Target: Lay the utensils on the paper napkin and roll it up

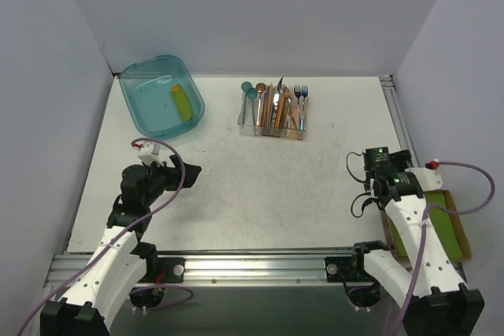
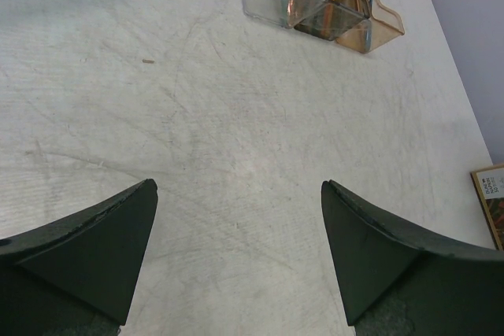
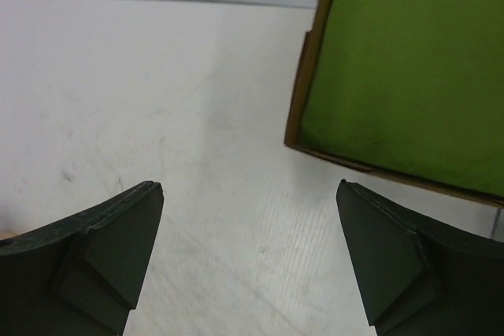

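The scuffed white table (image 1: 260, 186) sits between plain pale walls (image 1: 260, 13), the utensils (image 1: 276, 104) standing in a clear caddy (image 2: 315, 17) at far centre. Both the left gripper (image 2: 239, 186) and the right gripper (image 3: 250, 186) gape wide, empty (a boxed green stack (image 3: 409, 60) lies near right).

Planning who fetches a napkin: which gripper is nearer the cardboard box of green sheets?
The right gripper: the cardboard box lies just beyond its fingertips, while the left gripper sits across the table.

Overhead rear view; wrists hover well above table (image 1: 260, 194)
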You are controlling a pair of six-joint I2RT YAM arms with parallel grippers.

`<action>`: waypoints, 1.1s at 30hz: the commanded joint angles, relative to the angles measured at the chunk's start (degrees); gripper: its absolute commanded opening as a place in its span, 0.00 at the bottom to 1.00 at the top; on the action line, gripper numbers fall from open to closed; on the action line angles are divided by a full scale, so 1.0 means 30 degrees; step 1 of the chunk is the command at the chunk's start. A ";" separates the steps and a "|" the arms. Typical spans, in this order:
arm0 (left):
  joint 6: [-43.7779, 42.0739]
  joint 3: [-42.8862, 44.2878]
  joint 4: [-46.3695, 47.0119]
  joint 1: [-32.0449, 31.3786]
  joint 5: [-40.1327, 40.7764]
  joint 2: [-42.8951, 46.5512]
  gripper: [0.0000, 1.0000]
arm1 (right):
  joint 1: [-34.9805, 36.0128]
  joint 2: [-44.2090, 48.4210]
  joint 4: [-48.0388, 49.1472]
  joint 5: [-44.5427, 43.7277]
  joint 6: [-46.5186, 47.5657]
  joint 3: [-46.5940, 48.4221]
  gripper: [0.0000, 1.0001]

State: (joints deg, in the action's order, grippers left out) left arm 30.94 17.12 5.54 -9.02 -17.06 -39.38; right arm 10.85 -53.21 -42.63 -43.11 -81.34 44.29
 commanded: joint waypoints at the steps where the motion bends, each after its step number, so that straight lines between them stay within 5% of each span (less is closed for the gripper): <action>1: -0.0351 0.0825 -0.0001 -0.0392 0.0910 0.0176 0.94 | -0.2789 0.1767 -0.0675 0.0600 0.0770 -0.0613 0.97; 11: -0.0498 0.1000 -0.0323 -0.1008 0.1584 0.0147 0.94 | -1.2959 -0.1274 0.4480 0.6516 0.5695 -0.2927 0.80; 23: -0.0586 0.1001 -0.0353 -0.1125 0.1818 0.0147 0.94 | -1.5248 -0.5084 0.7472 0.8540 0.5963 -0.3690 0.74; 33: -0.0616 0.1030 -0.0411 -0.1126 0.1848 0.0147 0.94 | -1.5336 -0.5380 0.6829 0.7898 0.5405 -0.3631 0.38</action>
State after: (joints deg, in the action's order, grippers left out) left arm 30.13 17.21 3.81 -12.05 -12.16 -39.40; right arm -34.85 -70.15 -20.60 -18.39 -63.86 33.85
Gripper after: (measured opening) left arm 0.938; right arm 0.395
